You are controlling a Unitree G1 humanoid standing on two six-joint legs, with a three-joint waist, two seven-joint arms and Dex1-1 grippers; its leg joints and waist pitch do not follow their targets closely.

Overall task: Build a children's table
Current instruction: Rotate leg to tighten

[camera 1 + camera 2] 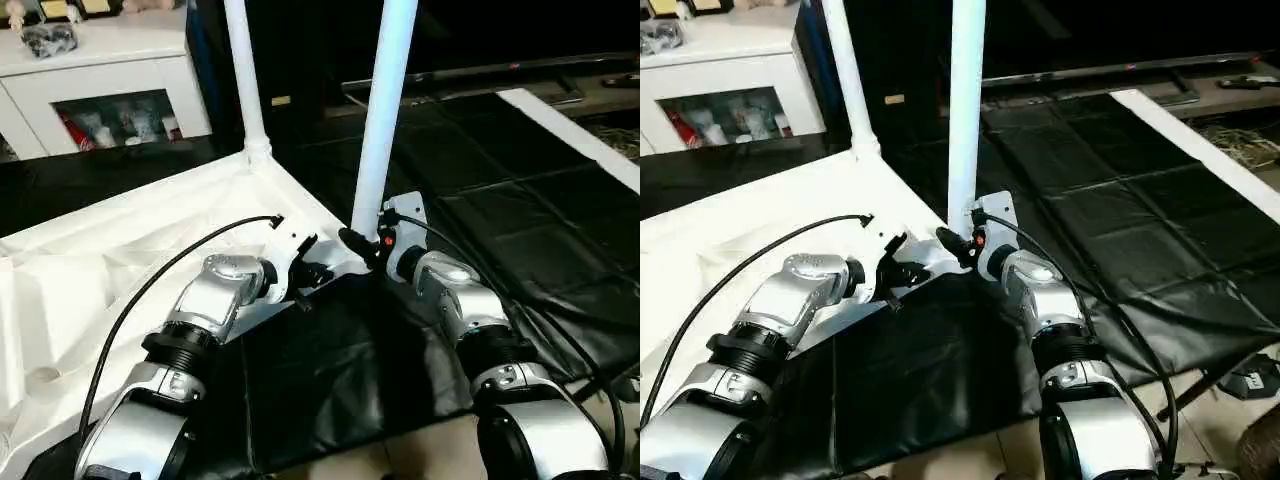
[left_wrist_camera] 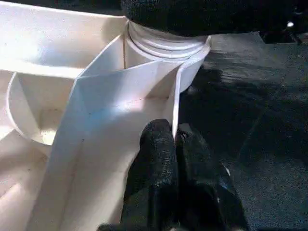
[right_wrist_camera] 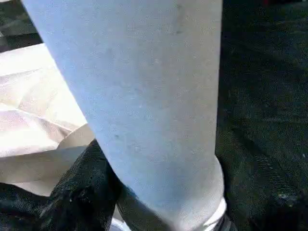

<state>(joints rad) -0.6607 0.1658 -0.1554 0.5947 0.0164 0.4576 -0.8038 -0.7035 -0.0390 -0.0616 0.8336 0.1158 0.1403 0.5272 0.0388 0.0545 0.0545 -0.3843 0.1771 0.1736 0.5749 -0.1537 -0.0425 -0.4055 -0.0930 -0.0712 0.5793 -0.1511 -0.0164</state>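
The white table top (image 1: pixel 100 260) lies upside down on a black mat, ribbed underside up. One white leg (image 1: pixel 243 70) stands upright in the far corner socket. A second leg (image 1: pixel 385 110) stands in the near corner socket (image 2: pixel 166 48). My right gripper (image 1: pixel 365 243) is closed around this leg's base, with a black finger (image 3: pixel 82 192) on each side of the tube. My left gripper (image 1: pixel 315 272) is shut on the thin rim (image 2: pixel 176 101) of the table top, just beside that socket, its fingertips (image 2: pixel 156 144) pinching the wall.
A long white edge of the work surface shows beside the black mat (image 1: pixel 330 370) to the right. A white cabinet with glass doors (image 1: pixel 110 90) stands at the back left. A dark low shelf (image 1: pixel 470 75) runs along the back. Black cables trail from both wrists.
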